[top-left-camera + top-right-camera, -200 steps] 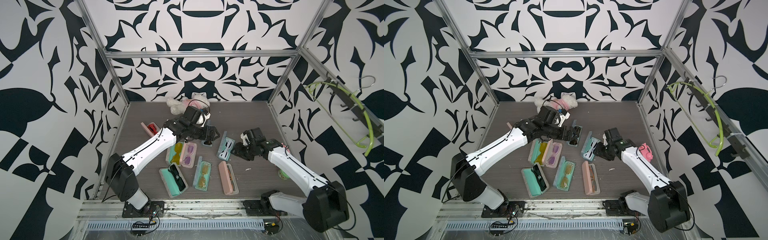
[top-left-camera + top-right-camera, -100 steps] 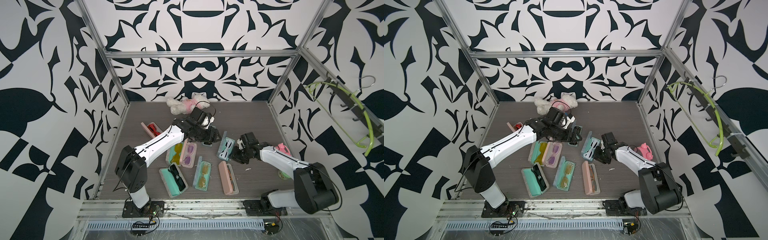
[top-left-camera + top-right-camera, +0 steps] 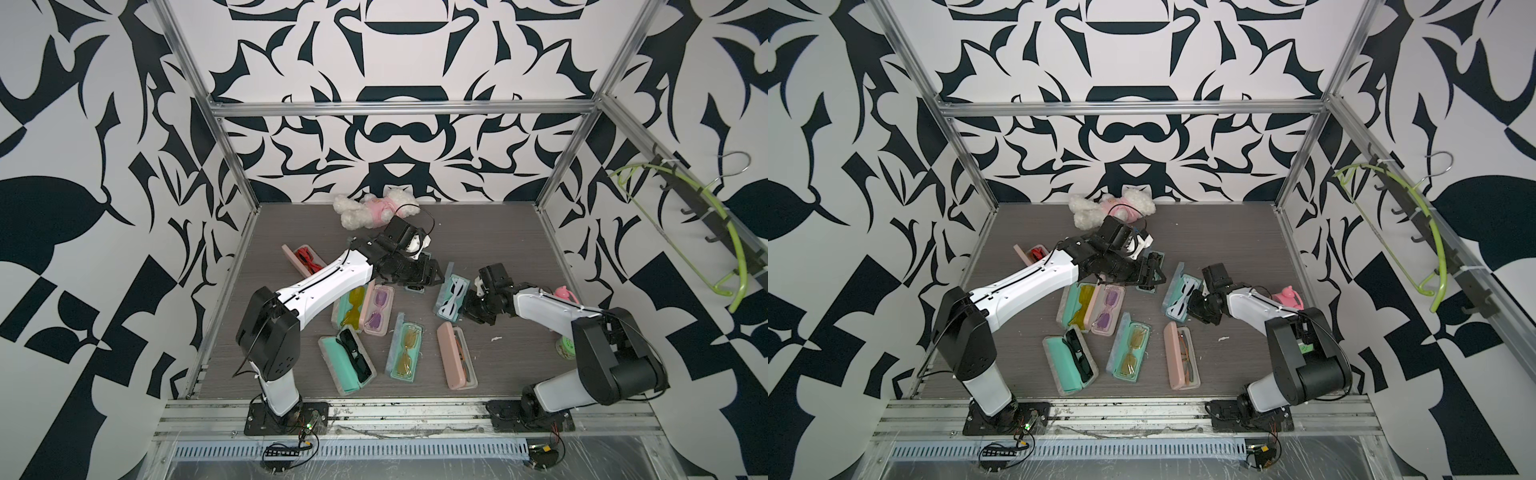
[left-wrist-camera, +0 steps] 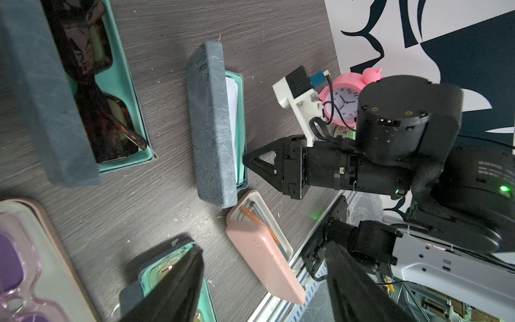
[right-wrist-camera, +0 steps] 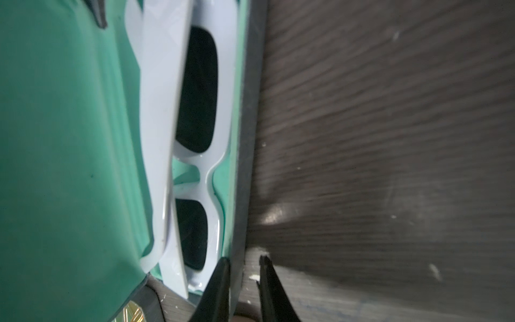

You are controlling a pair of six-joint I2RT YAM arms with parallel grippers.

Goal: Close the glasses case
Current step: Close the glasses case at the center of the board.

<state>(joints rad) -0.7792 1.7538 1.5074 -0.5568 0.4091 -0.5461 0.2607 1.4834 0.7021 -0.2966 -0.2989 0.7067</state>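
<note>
Wood-grain tabletop [image 3: 498, 249], right hand [image 5: 243, 267] low, narrowly parted astride glasses case [image 4: 209, 125] rim, left hand [image 3: 1152, 272] hovering open.

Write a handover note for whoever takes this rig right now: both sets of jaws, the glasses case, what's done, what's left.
Left gripper: jaws wide open, empty, above the table.
Right gripper: jaws narrow, astride the side wall of the teal case; firm grip unclear.
Case: on the table, white glasses inside, lid raised partway.
Done: right arm is at the case.
Left: fold the lid down until it shuts.
</note>
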